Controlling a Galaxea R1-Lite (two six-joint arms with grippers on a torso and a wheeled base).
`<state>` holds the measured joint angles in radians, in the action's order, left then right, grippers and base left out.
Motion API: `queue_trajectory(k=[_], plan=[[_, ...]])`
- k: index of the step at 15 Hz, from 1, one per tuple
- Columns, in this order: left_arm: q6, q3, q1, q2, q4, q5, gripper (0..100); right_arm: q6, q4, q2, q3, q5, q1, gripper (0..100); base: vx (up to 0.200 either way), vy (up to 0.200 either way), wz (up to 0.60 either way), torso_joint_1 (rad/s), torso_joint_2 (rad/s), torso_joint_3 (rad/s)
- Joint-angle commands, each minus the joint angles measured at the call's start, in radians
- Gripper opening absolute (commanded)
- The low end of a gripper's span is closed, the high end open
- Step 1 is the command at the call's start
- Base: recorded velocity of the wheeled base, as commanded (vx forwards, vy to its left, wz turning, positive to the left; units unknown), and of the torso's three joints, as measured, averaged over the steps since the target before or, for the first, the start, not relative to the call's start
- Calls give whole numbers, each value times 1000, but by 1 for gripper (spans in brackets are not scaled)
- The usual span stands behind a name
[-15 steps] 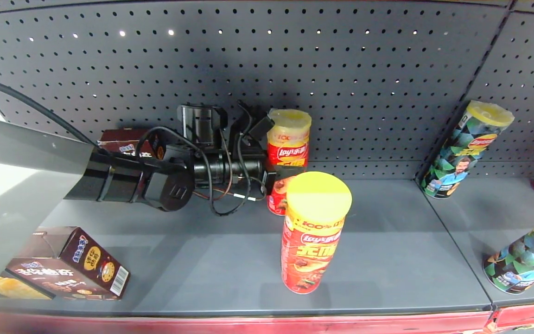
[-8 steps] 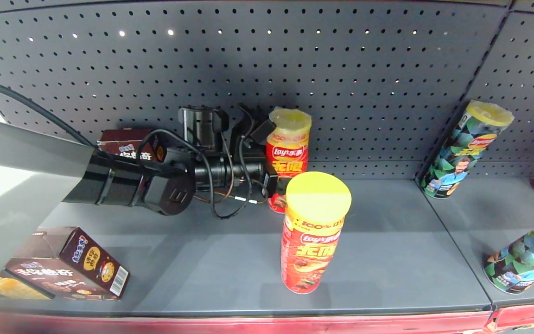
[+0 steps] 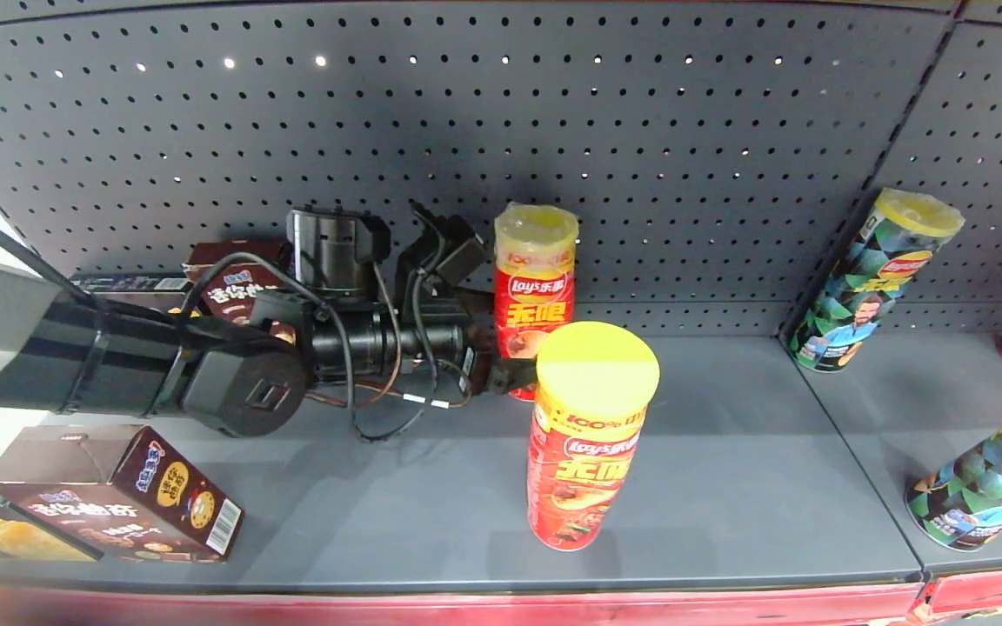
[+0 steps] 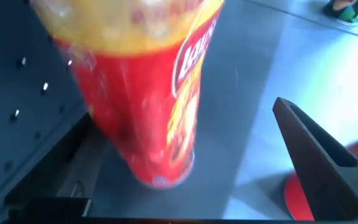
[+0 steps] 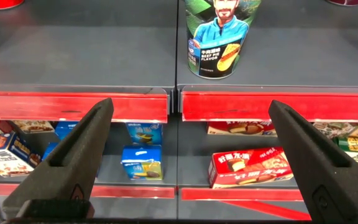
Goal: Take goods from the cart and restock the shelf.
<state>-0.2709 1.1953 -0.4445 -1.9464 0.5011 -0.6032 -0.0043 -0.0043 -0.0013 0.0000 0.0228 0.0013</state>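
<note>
- Right gripper [image 5: 189, 104] — jaws wide apart, holding nothing.
- Box [image 3: 123, 500] lies at the front left of the shelf [image 3: 753, 487].
- Front can [image 3: 591, 435] stands upright mid-shelf.
- Left gripper [image 4: 185, 118] — jaws released, spread either side of the back can [image 3: 534, 291], with a gap on one side.
- Back can stands upright on the shelf, just before the pegboard [image 3: 640, 130].

The left arm [image 3: 205, 356] stretches nearly level from the left toward the far middle. Its left hand [image 4: 185, 118] has both fingers spread apart. The right hand [image 5: 191, 104] has its two fingers spread wide.
</note>
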Motion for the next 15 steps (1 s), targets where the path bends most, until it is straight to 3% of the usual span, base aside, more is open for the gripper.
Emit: queue_trajectory(k=[1, 4, 6, 8, 10, 12, 13, 15], plan=[[-1, -56, 0, 64, 17, 46, 100, 0, 0, 1, 0, 0, 0, 100, 0, 0, 0, 0, 0, 0], [-7, -92, -10, 96, 40, 177, 100, 0, 0, 1, 0, 0, 0, 100, 0, 0, 0, 0, 0, 0], [-37, -131, -11, 122, 54, 201, 100, 0, 0, 1, 0, 0, 0, 100, 0, 0, 0, 0, 0, 0], [-44, -158, -11, 145, 53, 223, 100, 0, 0, 1, 0, 0, 0, 100, 0, 0, 0, 0, 0, 0], [-50, -192, -11, 159, 53, 335, 100, 0, 0, 1, 0, 0, 0, 100, 0, 0, 0, 0, 0, 0], [-62, -201, -10, 159, 47, 382, 100, 0, 0, 1, 0, 0, 0, 100, 0, 0, 0, 0, 0, 0], [-87, -204, -10, 159, 42, 408, 100, 0, 0, 1, 0, 0, 0, 100, 0, 0, 0, 0, 0, 0], [-105, -206, -7, 159, 39, 425, 100, 0, 0, 1, 0, 0, 0, 100, 0, 0, 0, 0, 0, 0]])
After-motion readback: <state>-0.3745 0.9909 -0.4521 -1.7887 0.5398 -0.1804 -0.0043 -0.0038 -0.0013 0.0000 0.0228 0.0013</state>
